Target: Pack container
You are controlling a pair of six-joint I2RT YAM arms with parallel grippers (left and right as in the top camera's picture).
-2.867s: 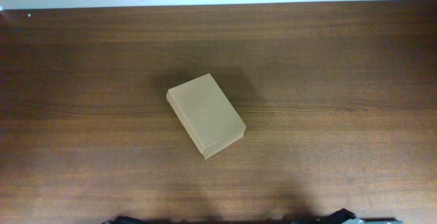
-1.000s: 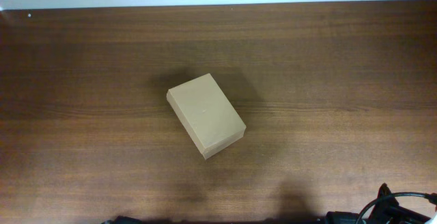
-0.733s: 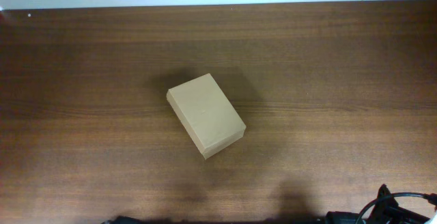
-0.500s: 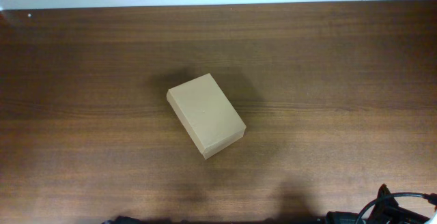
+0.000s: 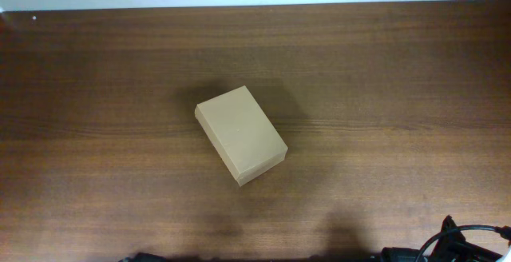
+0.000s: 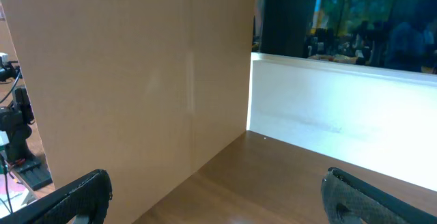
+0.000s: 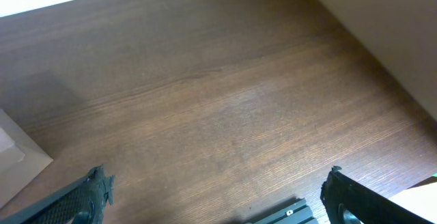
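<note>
The container [image 5: 240, 134], a plain tan cardboard box with its lid down, lies at an angle in the middle of the dark wooden table [image 5: 383, 70]. Nothing touches it. In the right wrist view a pale tan corner that looks like the container [image 7: 17, 159] shows at the left edge. My right gripper [image 7: 218, 200] hangs open over bare wood to the right of it, with nothing between the fingers. My left gripper [image 6: 218, 203] is also open and empty above the table, and the container does not show in its view. Overhead shows only black cabling and a gripper finger of the right arm [image 5: 451, 248].
A tall tan panel [image 6: 130, 80] stands along the table's left side, and another tan panel [image 7: 382, 26] along the right side. A white wall [image 6: 341, 115] runs behind the table's far edge. A grey metal rail [image 7: 280, 215] lies below the right gripper.
Since the earliest frame the right arm's black cabling has come into the overhead view's bottom right corner. Over the last second nothing has moved.
</note>
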